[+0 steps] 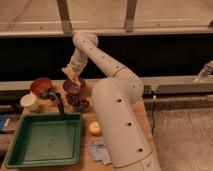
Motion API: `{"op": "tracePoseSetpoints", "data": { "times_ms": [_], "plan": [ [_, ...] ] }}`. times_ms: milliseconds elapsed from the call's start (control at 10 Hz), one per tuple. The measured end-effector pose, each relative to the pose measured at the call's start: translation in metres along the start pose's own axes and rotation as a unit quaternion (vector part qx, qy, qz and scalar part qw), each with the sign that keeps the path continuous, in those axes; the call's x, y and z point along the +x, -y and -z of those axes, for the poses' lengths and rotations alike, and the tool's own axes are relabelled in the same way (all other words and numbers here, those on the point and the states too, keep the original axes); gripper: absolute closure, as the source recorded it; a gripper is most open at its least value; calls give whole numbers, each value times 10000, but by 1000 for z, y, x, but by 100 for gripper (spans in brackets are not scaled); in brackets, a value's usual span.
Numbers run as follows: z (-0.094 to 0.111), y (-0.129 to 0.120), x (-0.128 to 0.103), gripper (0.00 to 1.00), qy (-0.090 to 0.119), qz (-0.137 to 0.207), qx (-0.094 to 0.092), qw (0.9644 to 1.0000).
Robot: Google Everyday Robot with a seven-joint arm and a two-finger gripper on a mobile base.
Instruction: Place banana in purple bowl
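The purple bowl (74, 88) stands at the back of the table, right of the orange-red bowl (41, 86). My gripper (70, 76) hangs just above the purple bowl's far-left rim, at the end of the white arm (107, 95) that curves over from the right. It is opening around the pale yellow banana (69, 73), which sticks out at the fingers just above the bowl and is partly hidden by them.
A white cup (29, 102) stands front-left of the orange-red bowl. Dark grapes (78, 102) and a black utensil (58, 101) lie in front of the bowls. A green tray (45, 140) fills the front left. A round yellow-orange fruit (94, 129) and a blue-white packet (100, 151) lie beside the arm.
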Motion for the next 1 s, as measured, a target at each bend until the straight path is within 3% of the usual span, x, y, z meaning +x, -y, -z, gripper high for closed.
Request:
{"op": "tracePoseSetpoints", "data": {
  "times_ms": [200,1000],
  "plan": [
    [0,-1,0,21,-2,4,-1,10000],
    [0,0,0,20,-2,0,0,10000]
  ]
}}
